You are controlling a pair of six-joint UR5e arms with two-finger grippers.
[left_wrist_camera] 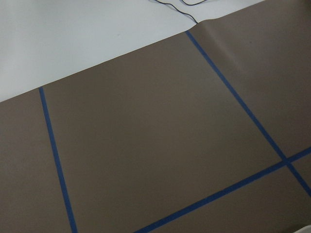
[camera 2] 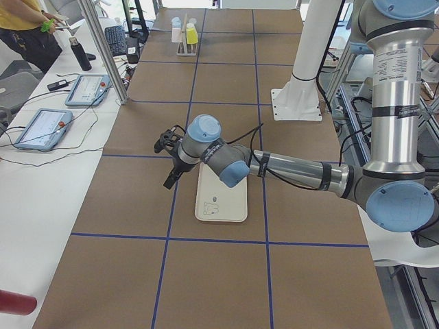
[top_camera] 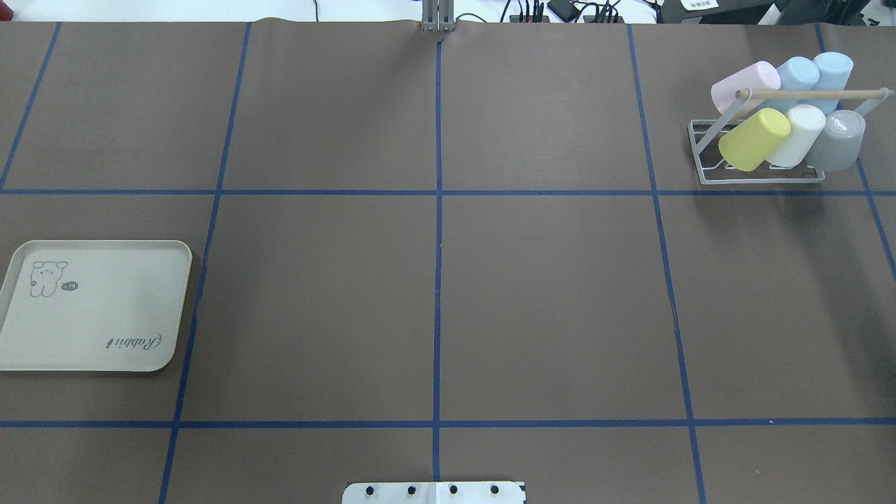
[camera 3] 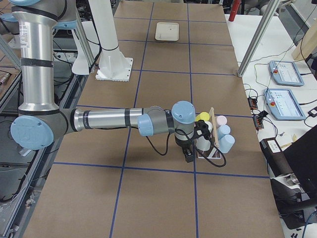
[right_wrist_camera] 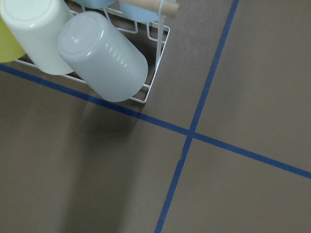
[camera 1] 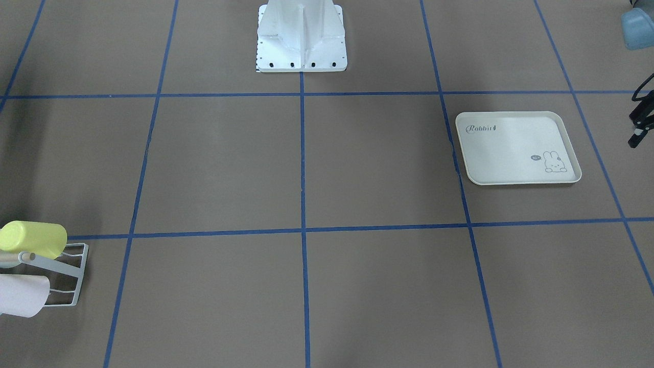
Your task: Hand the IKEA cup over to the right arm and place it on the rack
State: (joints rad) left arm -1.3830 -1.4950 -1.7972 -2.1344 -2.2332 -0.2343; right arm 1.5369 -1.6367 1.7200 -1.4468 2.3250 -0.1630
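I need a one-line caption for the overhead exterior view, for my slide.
Six pastel cups on the white wire rack at far right; rabbit-printed tray at left.

The rack [camera 1: 71, 266] is cut by the front-facing view's left edge, leaving only part of a yellow cup [camera 1: 33, 239] and a pink cup [camera 1: 23, 295]. The left hand [camera 1: 637, 134] is clipped at that view's right edge and the right hand [camera 3: 188, 157] is outside it; neither's opening is readable.

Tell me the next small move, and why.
Probably lift the right gripper up and away from the rack: six cups already sit on it, the tray is bare, and no other cup shows to pass.
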